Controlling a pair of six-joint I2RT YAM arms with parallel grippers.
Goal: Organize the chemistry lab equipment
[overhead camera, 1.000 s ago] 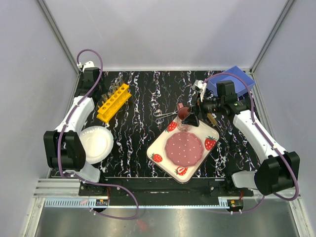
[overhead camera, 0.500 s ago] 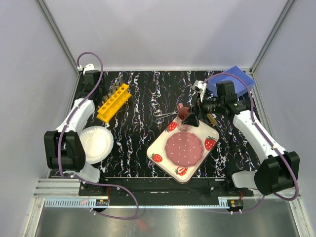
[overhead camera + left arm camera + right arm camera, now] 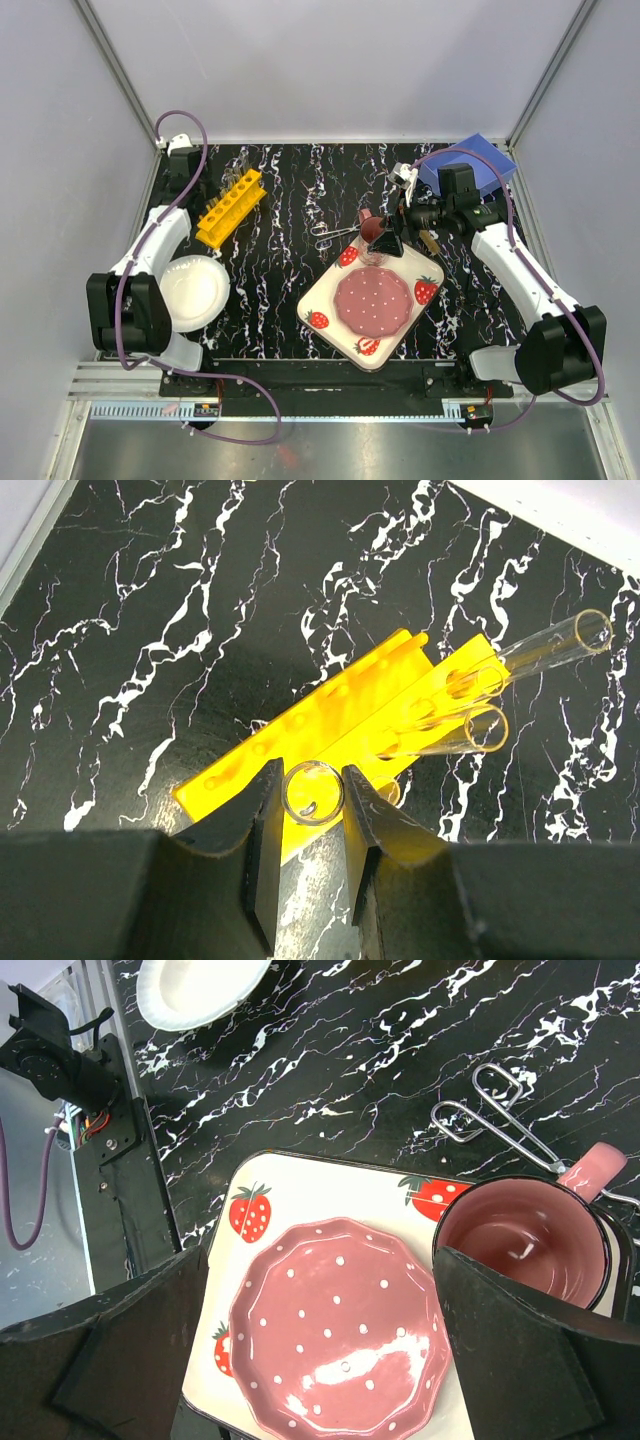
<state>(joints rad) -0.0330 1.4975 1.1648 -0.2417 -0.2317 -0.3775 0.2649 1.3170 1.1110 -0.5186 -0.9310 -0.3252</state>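
Observation:
In the left wrist view my left gripper (image 3: 312, 783) is shut on a thin clear tube (image 3: 312, 793), seen end-on between the fingers, just above the near end of the yellow rack (image 3: 320, 715). Three more clear tubes (image 3: 487, 730) stand in the rack's right end. From above, the rack (image 3: 230, 207) lies at the far left with the left gripper (image 3: 192, 188) beside it. The metal tongs (image 3: 335, 232) (image 3: 500, 1120) lie mid-table by the mug. My right gripper (image 3: 322, 1260) (image 3: 388, 240) is open over the tray and holds nothing.
A strawberry-print tray (image 3: 325, 300) (image 3: 300, 1190) carries a pink dotted plate (image 3: 340, 1330) and a pink mug (image 3: 525, 1250). A round white plate (image 3: 195, 290) sits front left, beside the left arm. A blue box (image 3: 475, 165) lies in the far right corner.
The left wrist has barely moved, still holding the tube. The right arm has not moved.

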